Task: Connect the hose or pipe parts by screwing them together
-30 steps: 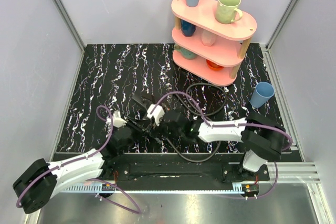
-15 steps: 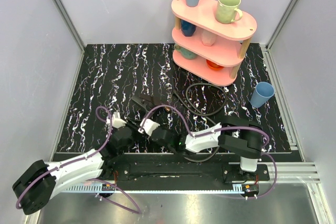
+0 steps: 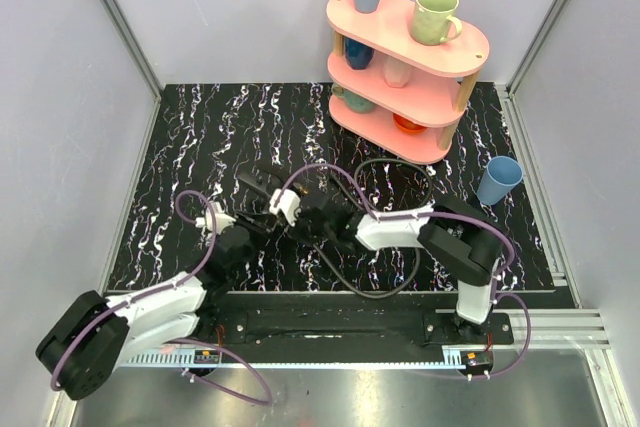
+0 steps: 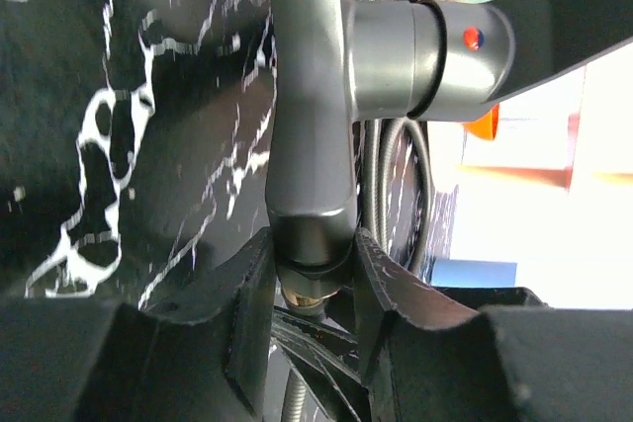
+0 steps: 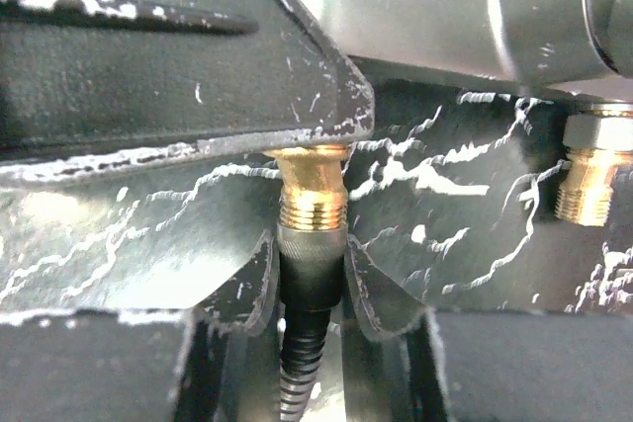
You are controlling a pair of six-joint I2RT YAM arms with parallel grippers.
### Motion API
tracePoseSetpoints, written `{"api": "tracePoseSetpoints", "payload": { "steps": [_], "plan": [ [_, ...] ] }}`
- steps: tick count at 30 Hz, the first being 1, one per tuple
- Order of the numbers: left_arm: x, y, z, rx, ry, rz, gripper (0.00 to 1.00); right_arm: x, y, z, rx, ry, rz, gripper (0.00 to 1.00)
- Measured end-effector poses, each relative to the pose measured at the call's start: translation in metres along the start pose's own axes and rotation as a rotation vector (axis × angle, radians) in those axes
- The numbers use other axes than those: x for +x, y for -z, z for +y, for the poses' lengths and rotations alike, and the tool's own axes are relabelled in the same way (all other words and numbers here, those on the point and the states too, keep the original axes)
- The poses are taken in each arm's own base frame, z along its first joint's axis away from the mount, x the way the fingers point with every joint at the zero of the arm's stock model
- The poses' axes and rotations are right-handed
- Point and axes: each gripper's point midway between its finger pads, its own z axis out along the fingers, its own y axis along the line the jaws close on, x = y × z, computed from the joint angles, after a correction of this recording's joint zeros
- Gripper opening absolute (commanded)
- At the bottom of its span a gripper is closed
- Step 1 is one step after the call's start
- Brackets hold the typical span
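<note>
My left gripper [image 4: 312,274] is shut on a grey angular pipe piece [image 4: 312,96], its jaws pressed against the lower stem just above a brass end [image 4: 312,295]. A side arm with a red and blue dot [image 4: 473,39] sticks out to the right. My right gripper [image 5: 312,274] is shut on the black knurled nut [image 5: 312,249] of the ribbed hose [image 5: 300,378]. That nut meets a brass threaded fitting [image 5: 312,195] under the grey piece [image 5: 445,7]. In the top view both grippers [image 3: 258,230] [image 3: 283,222] meet at mid-table, and the hose [image 3: 385,290] loops away to the right.
A second brass fitting [image 5: 584,180] hangs from the grey piece at the right. The pink three-tier shelf [image 3: 455,47] with cups stands at the back right, a blue cup [image 3: 498,180] beside it. Another hose loop [image 3: 392,215] lies in front of the shelf.
The right arm dipped toward the near edge, then swung back up to the grey piece. The left gripper and its piece shifted slightly away from the near edge.
</note>
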Motion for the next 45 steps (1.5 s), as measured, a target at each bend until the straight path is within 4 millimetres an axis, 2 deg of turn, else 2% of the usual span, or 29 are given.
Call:
{"api": "tracePoseSetpoints", "payload": {
  "steps": [4,8,11,14,15,18,19,22,23,25,27,29,31,32,34,35,37,39,41,45],
  "plan": [
    [-0.025,-0.017,-0.003,-0.020,0.006,-0.060,0.00,-0.016,-0.021,-0.018,-0.046,0.005,0.001,0.00],
    [-0.050,-0.033,0.005,-0.050,0.029,-0.105,0.00,-0.027,-0.049,-0.032,-0.073,0.015,-0.006,0.01],
    [-0.059,-0.043,0.011,-0.070,0.037,-0.111,0.00,-0.030,-0.063,-0.038,-0.104,0.010,-0.004,0.06],
    [-0.069,-0.053,0.013,-0.079,0.043,-0.118,0.00,-0.034,-0.074,-0.047,-0.120,0.004,0.002,0.25],
    [-0.071,-0.056,0.012,-0.080,0.045,-0.121,0.00,-0.035,-0.076,-0.049,-0.122,0.002,0.002,0.40],
    [-0.074,-0.063,0.012,-0.079,0.040,-0.113,0.00,-0.037,-0.079,-0.056,-0.119,-0.012,0.000,0.66],
    [-0.072,-0.063,0.014,-0.083,0.037,-0.102,0.00,-0.038,-0.078,-0.062,-0.109,-0.022,-0.004,0.78],
    [-0.070,-0.065,0.019,-0.095,0.040,-0.083,0.00,-0.039,-0.075,-0.079,-0.079,-0.056,-0.017,0.99],
    [-0.070,-0.065,0.019,-0.096,0.041,-0.078,0.00,-0.038,-0.074,-0.082,-0.068,-0.065,-0.022,1.00],
    [-0.069,-0.065,0.020,-0.100,0.037,-0.069,0.00,-0.034,-0.060,-0.086,-0.044,-0.085,-0.021,1.00],
    [-0.070,-0.065,0.021,-0.105,0.032,-0.069,0.07,-0.035,-0.039,-0.088,-0.019,-0.105,-0.030,1.00],
    [-0.070,-0.066,0.022,-0.112,0.023,-0.067,0.27,-0.045,-0.013,-0.088,-0.001,-0.128,-0.059,1.00],
    [-0.072,-0.067,0.025,-0.133,0.015,-0.063,0.44,-0.063,0.017,-0.088,0.022,-0.151,-0.112,1.00],
    [-0.073,-0.067,0.026,-0.140,0.012,-0.063,0.56,-0.077,0.036,-0.088,0.035,-0.166,-0.151,1.00],
    [-0.074,-0.067,0.028,-0.156,-0.004,-0.059,0.64,-0.103,0.070,-0.090,0.063,-0.198,-0.222,1.00],
    [-0.073,-0.066,0.030,-0.170,-0.013,-0.051,0.83,-0.114,0.083,-0.092,0.082,-0.215,-0.250,1.00],
    [-0.071,-0.061,0.033,-0.190,-0.026,-0.035,0.95,-0.131,0.112,-0.101,0.152,-0.270,-0.292,1.00],
    [-0.071,-0.055,0.029,-0.203,-0.038,-0.023,0.99,-0.135,0.141,-0.110,0.227,-0.323,-0.305,1.00],
    [-0.076,-0.051,0.017,-0.195,-0.055,-0.022,0.99,-0.130,0.167,-0.112,0.279,-0.367,-0.290,1.00],
    [-0.094,-0.034,-0.035,-0.130,-0.123,-0.038,0.99,-0.118,0.220,-0.106,0.328,-0.452,-0.278,1.00]
  ]
}}
